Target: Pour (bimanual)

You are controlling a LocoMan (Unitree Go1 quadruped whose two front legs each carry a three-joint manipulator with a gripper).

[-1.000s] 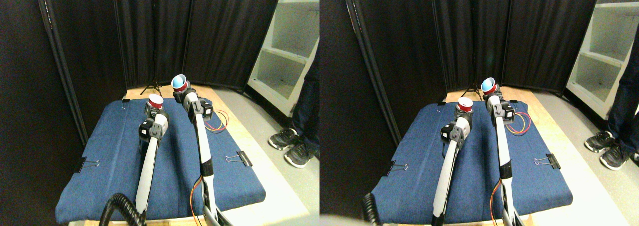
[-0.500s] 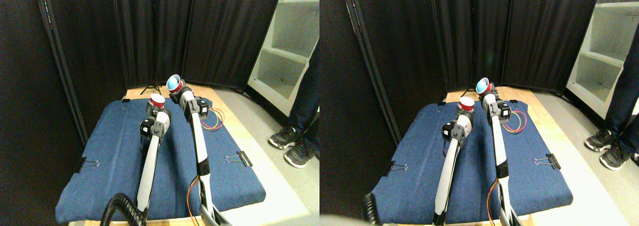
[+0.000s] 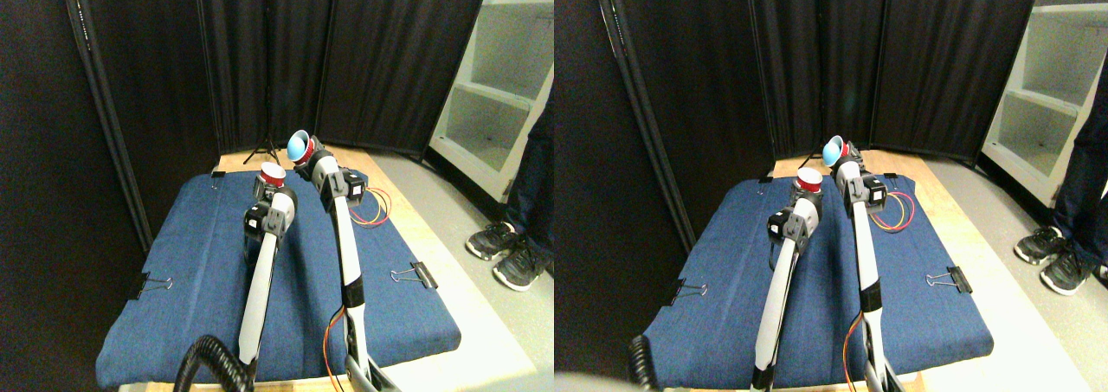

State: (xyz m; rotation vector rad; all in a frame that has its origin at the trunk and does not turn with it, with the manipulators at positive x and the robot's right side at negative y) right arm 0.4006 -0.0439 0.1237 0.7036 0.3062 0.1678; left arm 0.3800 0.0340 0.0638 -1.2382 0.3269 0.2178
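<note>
1. Black curtain panels (image 3: 260, 54) close off the back, with a white shelf unit (image 3: 502, 89) at the right; a wooden worktop (image 3: 415, 228) carries a blue denim-like cloth (image 3: 199, 262).
2. Two cups: the red cup (image 3: 272, 175) stands upright at the tip of the left claw (image 3: 267, 190), above the far part of the cloth; the second cup (image 3: 299, 146), red outside and blue inside, sits in the right claw (image 3: 310, 161), tilted with its mouth toward the upright cup, just beside and above it.
3. Both claws appear closed on their cups, though the jaws are too small to make out clearly.
4. Three binder clips show along the cloth's edges, one being the right-hand clip (image 3: 422, 275).
5. Cut off at the right edge: a person's legs and two dark shoes (image 3: 506, 253).
6. Red and yellow wires (image 3: 374, 212) loop on the cloth.
</note>
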